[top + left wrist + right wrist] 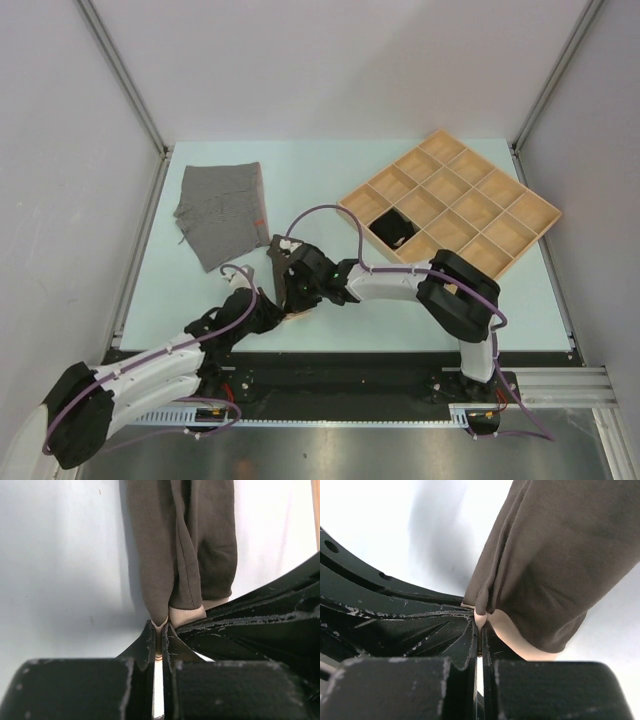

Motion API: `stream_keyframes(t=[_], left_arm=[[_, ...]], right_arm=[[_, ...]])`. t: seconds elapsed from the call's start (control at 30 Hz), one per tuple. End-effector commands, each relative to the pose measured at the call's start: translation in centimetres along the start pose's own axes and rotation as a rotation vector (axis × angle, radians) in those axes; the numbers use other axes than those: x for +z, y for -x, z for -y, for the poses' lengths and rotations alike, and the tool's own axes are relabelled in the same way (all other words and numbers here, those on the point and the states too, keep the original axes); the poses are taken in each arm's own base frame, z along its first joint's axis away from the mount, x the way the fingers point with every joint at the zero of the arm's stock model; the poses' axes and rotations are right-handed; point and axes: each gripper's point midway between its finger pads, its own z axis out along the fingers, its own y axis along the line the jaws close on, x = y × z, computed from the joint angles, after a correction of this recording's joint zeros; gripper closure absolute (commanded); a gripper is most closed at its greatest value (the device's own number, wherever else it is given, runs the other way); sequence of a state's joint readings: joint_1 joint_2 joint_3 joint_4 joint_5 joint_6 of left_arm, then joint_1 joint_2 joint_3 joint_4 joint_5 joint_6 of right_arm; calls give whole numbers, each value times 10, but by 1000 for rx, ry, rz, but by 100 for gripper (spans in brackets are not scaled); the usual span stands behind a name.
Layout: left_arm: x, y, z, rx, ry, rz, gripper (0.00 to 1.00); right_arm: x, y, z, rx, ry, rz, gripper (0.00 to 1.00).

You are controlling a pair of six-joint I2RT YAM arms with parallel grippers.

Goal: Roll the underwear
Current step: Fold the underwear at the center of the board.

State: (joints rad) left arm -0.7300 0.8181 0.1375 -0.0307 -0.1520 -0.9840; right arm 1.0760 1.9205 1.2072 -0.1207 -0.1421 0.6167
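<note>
Matt brown cloth briefs point(200, 540), scuffed black probably plastic fingers point(142, 647), pale wooden tray point(498, 173)

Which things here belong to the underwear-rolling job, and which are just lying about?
Job: dark brown cloth briefs, pinched by left hand and right hand; heather grey cloth briefs, lying flat; black cloth briefs, in one compartment.
Lying about: compartmented wooden tray.

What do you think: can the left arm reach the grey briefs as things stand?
Probably not yet: the left fingers are shut on the brown briefs, which the right fingers also pinch. Otherwise only bare table lies before the grey briefs.
</note>
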Motion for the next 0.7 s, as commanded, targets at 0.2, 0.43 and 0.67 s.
stream_keyframes(t=[0.2,0.43,0.67], left_arm=[[-13,-4,-27,28,82,4,57],[-20,10,-30,-33,126,30,34],[-17,34,-15,-68,81,121,31]], right_arm=[[16,-3,-1,32,76,-16,100],[17,-6,6,34,48,-16,100],[14,-4,5,31,51,-5,100]])
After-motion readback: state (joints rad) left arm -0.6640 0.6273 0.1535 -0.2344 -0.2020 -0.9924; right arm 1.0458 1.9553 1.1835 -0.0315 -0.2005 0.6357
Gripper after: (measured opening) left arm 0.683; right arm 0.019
